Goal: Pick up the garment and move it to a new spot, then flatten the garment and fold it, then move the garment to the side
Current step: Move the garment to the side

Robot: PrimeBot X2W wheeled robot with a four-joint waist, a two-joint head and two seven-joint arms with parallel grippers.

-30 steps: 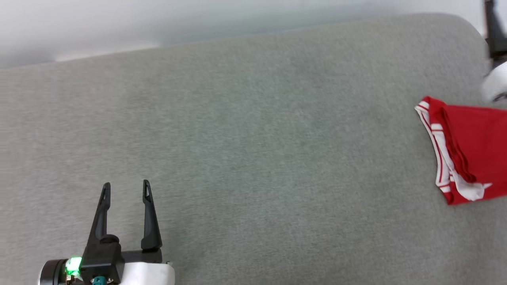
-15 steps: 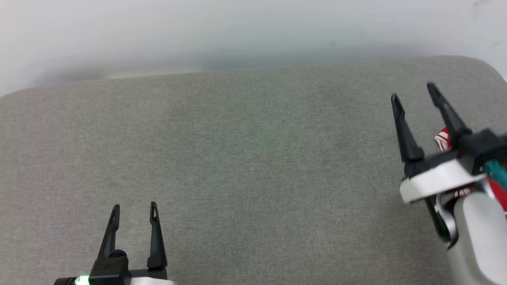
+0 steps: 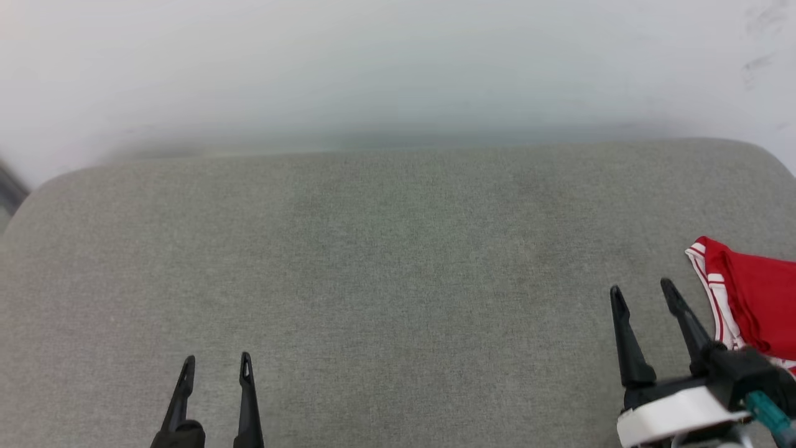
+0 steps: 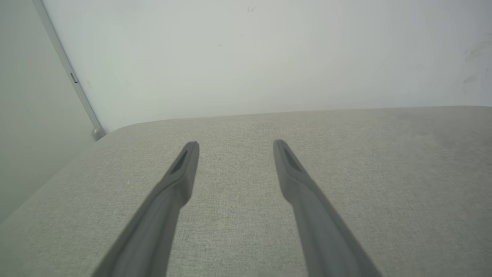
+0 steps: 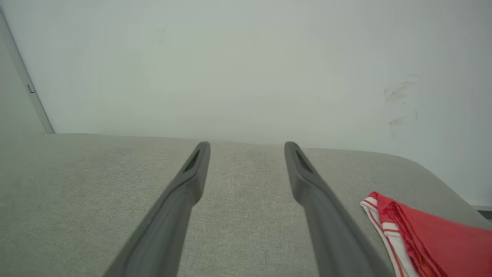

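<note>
Folded red garment just right of right gripper; both grippers empty, fingers spread, left gripper well above grey cushion.

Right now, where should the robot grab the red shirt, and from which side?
Probably the striped edge of the garment, pinched by the right gripper coming in from the bare cushion side. That edge looks like a stacked fold facing the open gripper and lies nearest it. The rest of the shirt runs off the head view's right side.

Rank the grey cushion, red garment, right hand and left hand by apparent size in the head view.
Largest: grey cushion.
Next: right hand and red garment, about alike, both cropped.
Smallest: left hand.
</note>
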